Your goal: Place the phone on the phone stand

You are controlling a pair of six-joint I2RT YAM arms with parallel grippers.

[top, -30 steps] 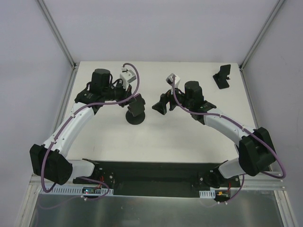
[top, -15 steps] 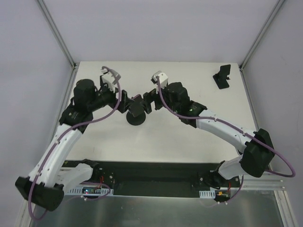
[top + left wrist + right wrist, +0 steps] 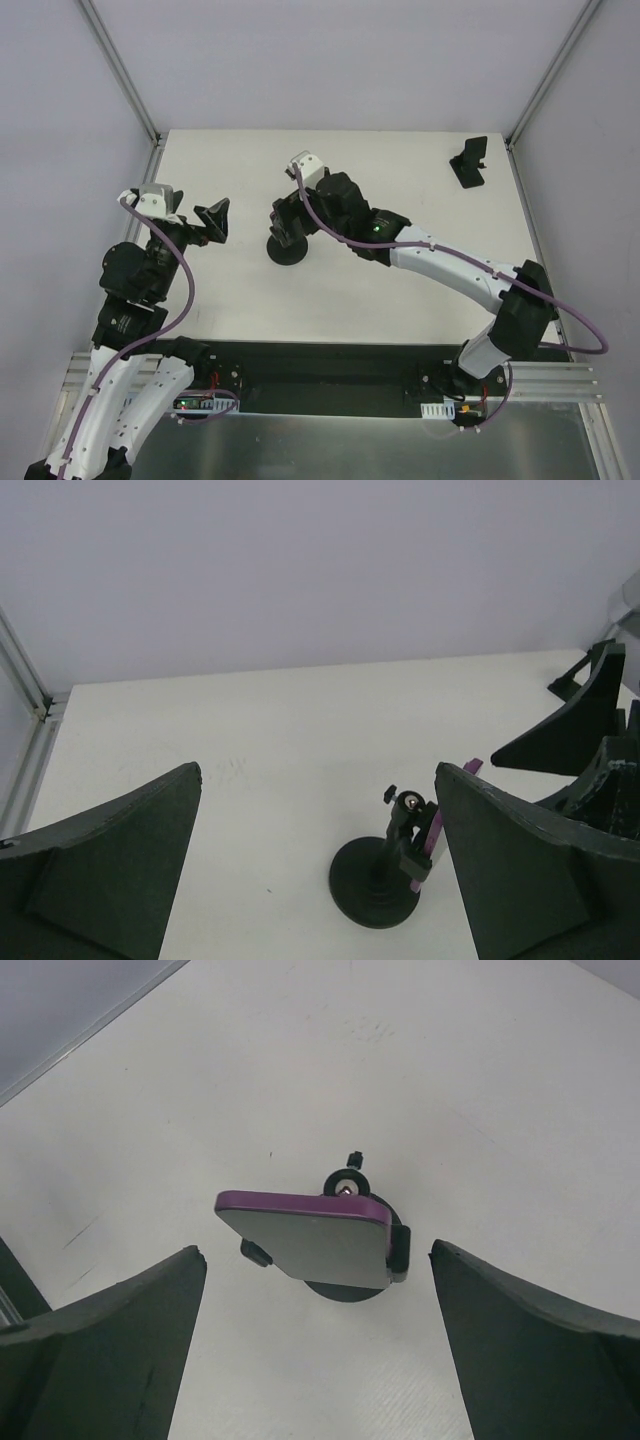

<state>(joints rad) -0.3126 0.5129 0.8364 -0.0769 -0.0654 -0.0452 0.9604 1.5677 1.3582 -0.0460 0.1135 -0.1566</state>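
Observation:
The phone (image 3: 318,1243), a slab with purple sides and a grey face, sits tilted in the clamp of the phone stand (image 3: 375,885), which has a round black base and a short post. My right gripper (image 3: 318,1250) hovers open just above it, a finger on either side and neither touching. In the top view the right gripper (image 3: 287,218) covers the phone, and only the stand's base (image 3: 286,251) shows. My left gripper (image 3: 213,224) stands open and empty to the left of the stand. In its own view the phone's purple edge (image 3: 430,830) shows beside the post.
A small black L-shaped holder (image 3: 468,162) stands at the back right corner. Metal frame posts (image 3: 120,70) rise at the back corners. The white table (image 3: 400,290) ends at a black rail along the near edge.
My left gripper opened, let go of the phone at the stand and drew back to the left. My right gripper moved left until it hung over the stand.

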